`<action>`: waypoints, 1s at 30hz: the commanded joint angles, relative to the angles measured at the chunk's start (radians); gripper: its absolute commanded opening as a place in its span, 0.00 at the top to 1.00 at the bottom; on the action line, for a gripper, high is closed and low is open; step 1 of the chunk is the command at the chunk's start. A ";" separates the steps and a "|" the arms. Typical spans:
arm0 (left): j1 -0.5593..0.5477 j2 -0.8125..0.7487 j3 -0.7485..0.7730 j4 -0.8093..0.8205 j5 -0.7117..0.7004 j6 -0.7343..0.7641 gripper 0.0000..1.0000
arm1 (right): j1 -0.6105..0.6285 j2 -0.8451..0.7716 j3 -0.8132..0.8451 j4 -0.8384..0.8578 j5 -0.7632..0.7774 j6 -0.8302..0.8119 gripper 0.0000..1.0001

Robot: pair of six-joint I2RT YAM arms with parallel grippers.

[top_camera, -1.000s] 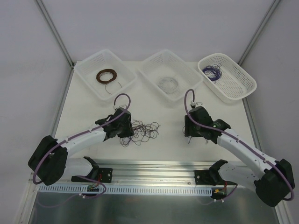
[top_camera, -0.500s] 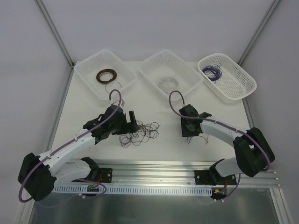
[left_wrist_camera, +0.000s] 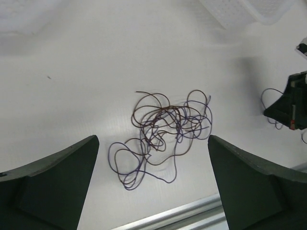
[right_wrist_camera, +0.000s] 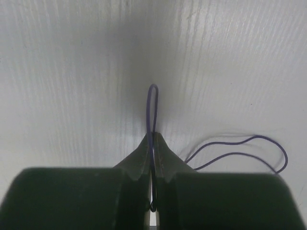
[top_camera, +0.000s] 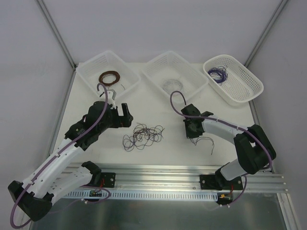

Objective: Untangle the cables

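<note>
The cables [top_camera: 143, 135] lie as a loose purple and dark brown scribble on the white table, between the two arms. In the left wrist view the clump [left_wrist_camera: 165, 129] sits on the table past my wide-open left gripper [left_wrist_camera: 152, 140], which touches none of it. From above, the left gripper [top_camera: 124, 116] hovers up and left of the clump. My right gripper [top_camera: 193, 133] is down at the table, right of the clump, shut on a separate thin purple cable [right_wrist_camera: 152, 103]. A loop of it sticks out beyond the tips and its tail [top_camera: 207, 140] trails right.
Three white baskets stand along the back: the left one [top_camera: 91, 72] holds a brown coil, the middle one [top_camera: 158, 64] a whitish coil, the right one [top_camera: 249, 81] purple wires. A metal rail [top_camera: 168, 175] runs along the near edge.
My left gripper opened, let go of the clump and pulled back up and left. My right gripper shifted left, dropped to the table and closed on the purple cable.
</note>
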 commanded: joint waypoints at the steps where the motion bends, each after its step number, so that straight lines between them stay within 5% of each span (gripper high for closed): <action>1: 0.019 -0.032 0.030 -0.027 -0.148 0.143 0.01 | -0.003 -0.051 0.054 -0.046 0.011 -0.019 0.99; 14: 0.039 -0.082 -0.080 0.002 -0.302 0.235 0.01 | -0.144 -0.253 0.605 -0.367 0.270 -0.204 0.99; 20: 0.045 -0.092 -0.094 -0.001 -0.356 0.240 0.01 | -0.337 -0.197 0.818 -0.255 0.254 -0.258 0.99; 30: 0.050 -0.069 -0.102 -0.006 -0.342 0.235 0.01 | -0.594 0.062 0.928 0.110 0.166 -0.307 0.99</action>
